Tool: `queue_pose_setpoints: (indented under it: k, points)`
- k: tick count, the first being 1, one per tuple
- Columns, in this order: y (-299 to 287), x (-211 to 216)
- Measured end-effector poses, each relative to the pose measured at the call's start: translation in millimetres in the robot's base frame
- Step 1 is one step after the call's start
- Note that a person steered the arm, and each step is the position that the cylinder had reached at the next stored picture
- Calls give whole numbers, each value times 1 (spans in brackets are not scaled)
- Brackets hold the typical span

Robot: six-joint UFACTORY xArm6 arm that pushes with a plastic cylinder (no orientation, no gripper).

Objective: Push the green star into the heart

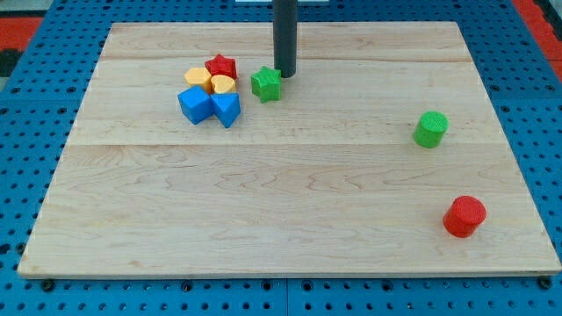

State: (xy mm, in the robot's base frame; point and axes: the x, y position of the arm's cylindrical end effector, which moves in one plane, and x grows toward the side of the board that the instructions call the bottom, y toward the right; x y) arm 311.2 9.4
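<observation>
The green star [266,84] lies on the wooden board [290,211] near the view's top, left of centre. My tip [284,74] is just to the right of it and slightly above, touching or almost touching it. The yellow heart [223,84] lies a short gap to the star's left, inside a cluster with a red star [221,66], a yellow hexagon-like block [197,77], a blue cube [195,104] and a blue triangular block [226,109].
A green cylinder [430,129] stands at the view's right. A red cylinder [464,216] stands at the lower right. A blue pegboard surface [26,158] surrounds the board.
</observation>
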Motion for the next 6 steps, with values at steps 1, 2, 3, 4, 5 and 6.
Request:
queue_pose_setpoints:
  k: [1, 2, 3, 4, 5, 6]
  points:
    - [10, 12]
    - [10, 21]
    - [7, 21]
    - [-11, 21]
    - [-41, 21]
    - [-39, 21]
